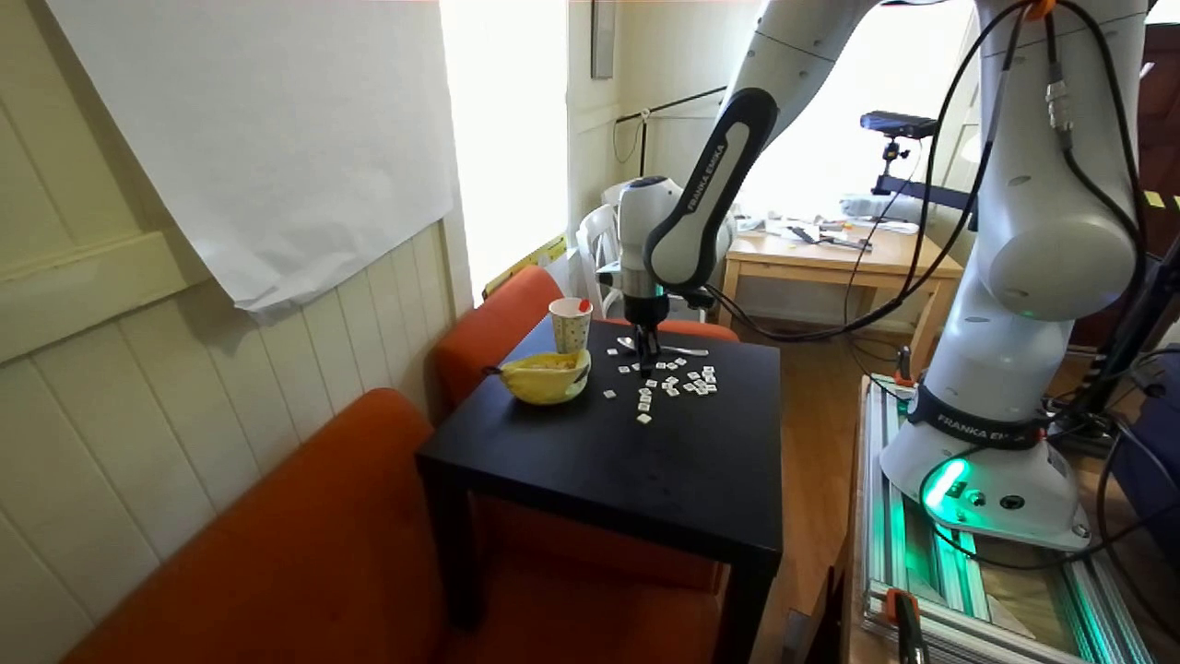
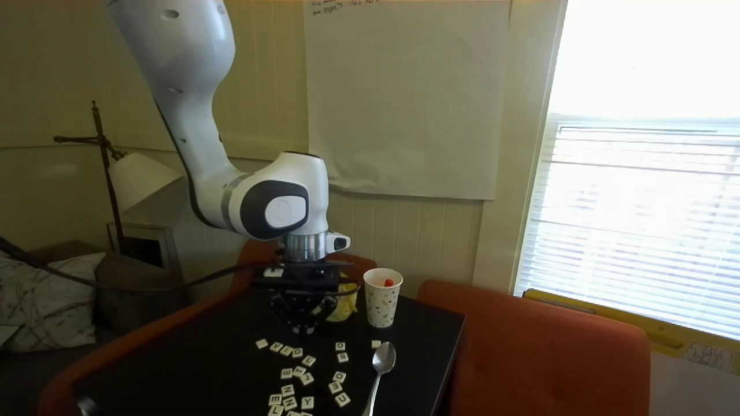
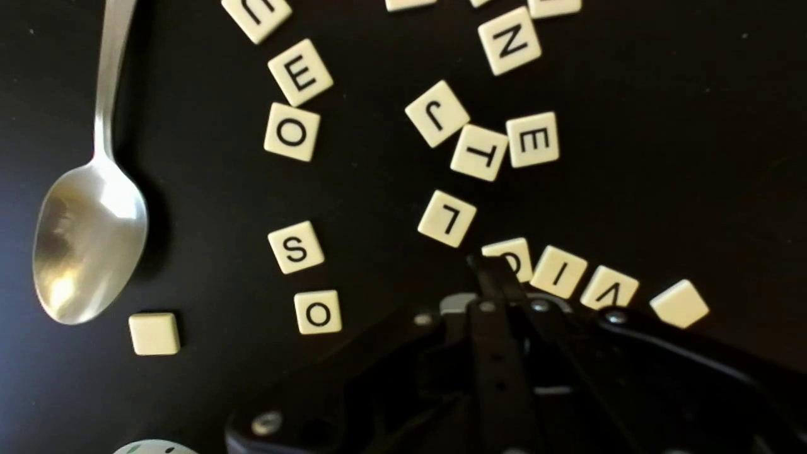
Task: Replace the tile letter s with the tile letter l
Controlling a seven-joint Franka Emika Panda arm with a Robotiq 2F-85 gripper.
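The S tile (image 3: pixel 296 247) lies face up on the black table in the wrist view, beside an O tile (image 3: pixel 318 313). It also shows in an exterior view (image 2: pixel 343 357). The L tile (image 3: pixel 447 218) lies face up to the right of the S in the wrist view, and it also shows in an exterior view (image 2: pixel 309 361). My gripper (image 3: pixel 495 268) is shut with nothing seen between its fingers. Its tips are just below the L and partly cover a round-lettered tile (image 3: pixel 512 257), in a row with an I tile (image 3: pixel 559 272) and a V tile (image 3: pixel 609 287).
Several other letter tiles lie around, including a T (image 3: pixel 480 152) and J (image 3: pixel 437 114). A spoon (image 3: pixel 90 243) lies beside them. A patterned cup (image 1: pixel 572 325) and a bowl (image 1: pixel 546 389) with yellow contents stand on the table (image 1: pixel 645 480). Orange chairs (image 1: pixel 489 332) surround it.
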